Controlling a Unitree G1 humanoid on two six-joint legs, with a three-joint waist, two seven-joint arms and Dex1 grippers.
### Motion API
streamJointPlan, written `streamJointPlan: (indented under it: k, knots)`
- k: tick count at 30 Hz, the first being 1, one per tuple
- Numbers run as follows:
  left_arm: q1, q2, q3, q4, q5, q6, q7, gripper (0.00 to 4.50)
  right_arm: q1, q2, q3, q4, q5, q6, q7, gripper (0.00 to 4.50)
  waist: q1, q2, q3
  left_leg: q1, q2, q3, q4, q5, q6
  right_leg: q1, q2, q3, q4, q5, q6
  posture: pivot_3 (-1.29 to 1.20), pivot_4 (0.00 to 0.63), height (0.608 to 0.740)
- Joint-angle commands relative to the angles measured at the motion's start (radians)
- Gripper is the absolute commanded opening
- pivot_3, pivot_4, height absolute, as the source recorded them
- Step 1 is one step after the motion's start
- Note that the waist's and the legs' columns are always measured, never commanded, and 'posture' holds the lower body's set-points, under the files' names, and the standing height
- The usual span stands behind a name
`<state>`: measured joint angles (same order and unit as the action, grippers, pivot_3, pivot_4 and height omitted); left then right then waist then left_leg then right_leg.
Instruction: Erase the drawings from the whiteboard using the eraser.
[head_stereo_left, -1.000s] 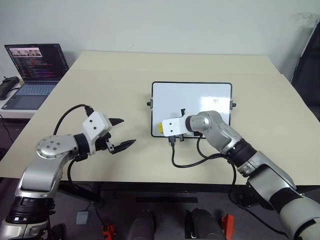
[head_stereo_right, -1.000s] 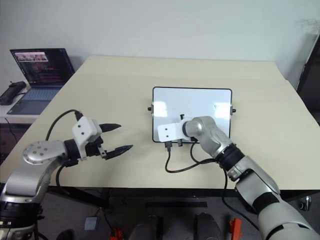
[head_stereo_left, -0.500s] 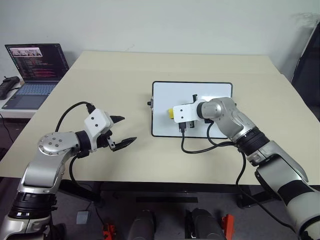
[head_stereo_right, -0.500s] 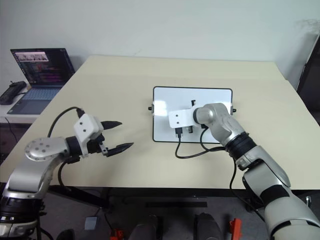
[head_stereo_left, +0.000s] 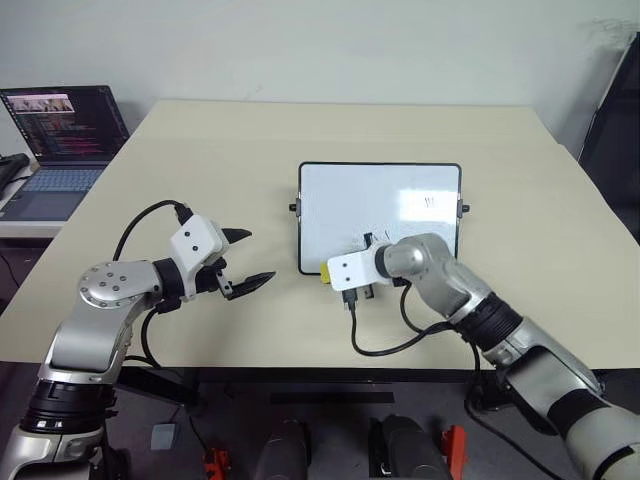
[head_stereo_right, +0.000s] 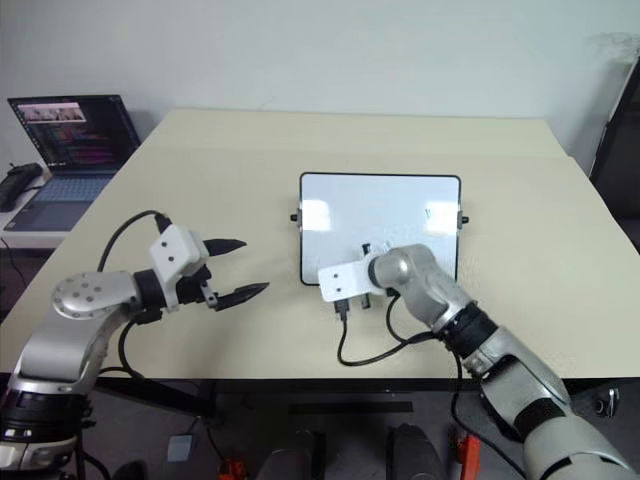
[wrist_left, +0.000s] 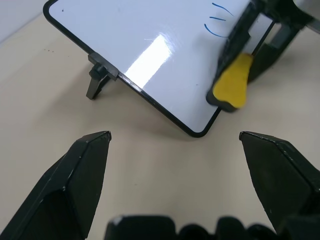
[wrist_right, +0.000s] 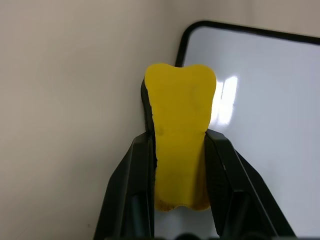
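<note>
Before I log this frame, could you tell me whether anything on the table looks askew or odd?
Nothing is spilled or damaged. The whiteboard is propped up at a tilt; the eraser, pinched in the right gripper, looks squeezed at the board's near corner.

Right gripper (head_stereo_left: 330, 275) pinches eraser (head_stereo_left: 325, 273) at whiteboard (head_stereo_left: 378, 210) near-left corner; left gripper (head_stereo_left: 247, 258) open, left of board.

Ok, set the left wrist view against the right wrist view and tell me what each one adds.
Left wrist view: the open left gripper, thin blue drawings beside the eraser, and a black knob on the board's side. Right wrist view: the right gripper with both fingers clamped on the eraser's sides. Both: the yellow eraser at the near corner of the whiteboard, a glare patch and the beige table.
</note>
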<state>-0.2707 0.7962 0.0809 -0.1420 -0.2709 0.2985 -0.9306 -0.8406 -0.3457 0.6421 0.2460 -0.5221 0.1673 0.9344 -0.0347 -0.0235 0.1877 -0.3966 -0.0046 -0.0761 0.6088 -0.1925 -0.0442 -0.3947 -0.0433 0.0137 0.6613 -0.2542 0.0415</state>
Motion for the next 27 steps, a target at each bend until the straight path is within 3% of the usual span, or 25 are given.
streamJointPlan:
  k: [1,17,23,27]
  knots:
    - [-0.015,0.002,0.014,-0.019,-0.010,-0.006,0.001,4.50,-0.020,0.007,-0.006,0.012,-0.024,0.015,-0.009,1.00,0.000,0.000,0.000,0.000,0.000,0.000,0.000,0.000,0.000,0.000,0.000,0.000,0.000,0.000,0.000,0.00,0.150,0.740]
    - [-0.045,0.001,0.002,-0.002,-0.005,-0.006,-0.007,4.50,-0.201,-0.012,-0.075,0.225,-0.015,-0.036,-0.109,1.00,0.003,0.000,0.000,-0.001,0.000,0.000,0.000,0.000,0.000,-0.001,0.001,0.000,0.000,0.000,0.000,0.00,0.150,0.740]
    - [-0.066,-0.019,0.021,-0.020,-0.048,0.015,-0.005,4.50,-0.211,0.014,-0.183,0.098,0.137,0.018,-0.014,1.00,0.002,0.000,0.000,-0.004,0.000,0.000,0.000,0.000,0.000,-0.004,0.001,0.000,0.000,0.000,0.000,0.00,0.150,0.740]
    - [-0.086,-0.040,0.065,-0.074,-0.135,0.070,0.009,4.50,-0.177,-0.010,-0.359,-0.126,0.405,0.116,0.134,1.00,0.002,0.001,0.001,-0.012,0.001,0.000,0.000,0.000,0.000,-0.013,0.001,0.000,0.002,0.003,-0.005,0.00,0.150,0.740]
